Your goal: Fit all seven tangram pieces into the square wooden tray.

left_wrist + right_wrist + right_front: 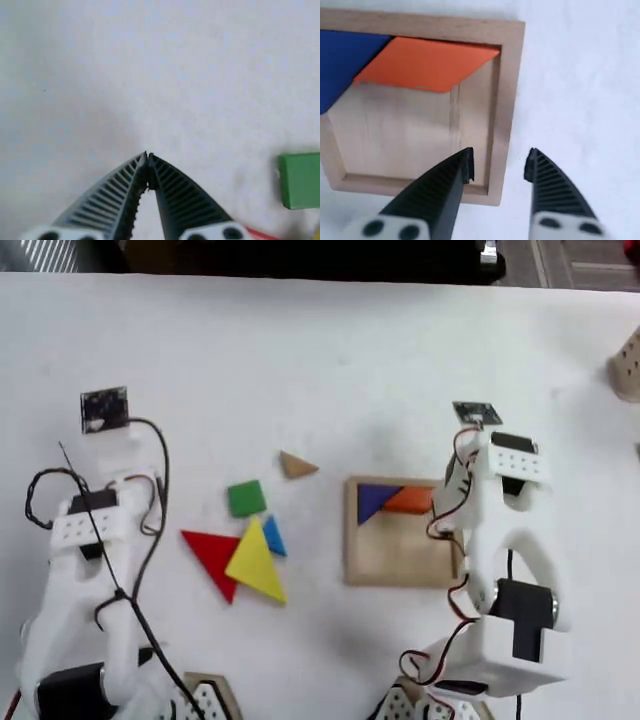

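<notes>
Tray (400,570) right of centre; blue piece (372,500), orange piece (410,501) against far wall. High view: green square (246,497), red triangle (212,555), yellow triangle (256,562), tan triangle (297,465) loose to its left. Wrist views: right gripper (499,164) jaws parted over tray's right rim; left gripper (148,157) jaws closed, empty, near green square.

The tabletop (300,360) is white. The pale wooden tray (400,555) at centre right holds a dark blue piece (373,499) and an orange piece (412,501). Left of it lie a green square (246,497), a red triangle (210,553), a yellow triangle (257,562), a light blue triangle (274,537) and a tan triangle (296,465).
</notes>
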### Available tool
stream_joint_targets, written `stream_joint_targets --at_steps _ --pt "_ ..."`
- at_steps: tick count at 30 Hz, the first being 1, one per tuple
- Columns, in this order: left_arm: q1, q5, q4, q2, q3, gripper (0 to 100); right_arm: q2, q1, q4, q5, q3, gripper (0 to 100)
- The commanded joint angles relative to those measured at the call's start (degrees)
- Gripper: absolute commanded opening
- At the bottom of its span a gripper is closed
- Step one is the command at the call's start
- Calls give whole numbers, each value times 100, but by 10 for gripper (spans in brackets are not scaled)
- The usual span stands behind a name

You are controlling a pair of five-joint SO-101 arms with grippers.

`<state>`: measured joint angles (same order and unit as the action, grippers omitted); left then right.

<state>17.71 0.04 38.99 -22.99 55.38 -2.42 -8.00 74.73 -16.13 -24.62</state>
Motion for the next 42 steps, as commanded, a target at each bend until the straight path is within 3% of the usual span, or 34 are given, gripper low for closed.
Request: stream_joint_targets --at_steps 1,10,18,26,32,39,42 --pt "171 -44 -132 -259 -132 27 145 189 699 -114 607 111" --pt "725 0 -132 -207 -352 27 145 1754 963 70 923 99" --pt "848 484 -158 -198 -378 27 92 3055 145 686 932 101" --pt "1156 668 -132 -119 -545 28 -13 3468 -1042 325 1160 102" --pt "1332 967 123 910 -1284 28 -470 3662 -1807 -114 1187 104" --pt "1349 985 281 1288 -1662 28 -927 3714 -2070 -44 1679 295" --pt "1332 967 273 1288 -1662 28 -1385 3846 -2132 -44 2110 301"
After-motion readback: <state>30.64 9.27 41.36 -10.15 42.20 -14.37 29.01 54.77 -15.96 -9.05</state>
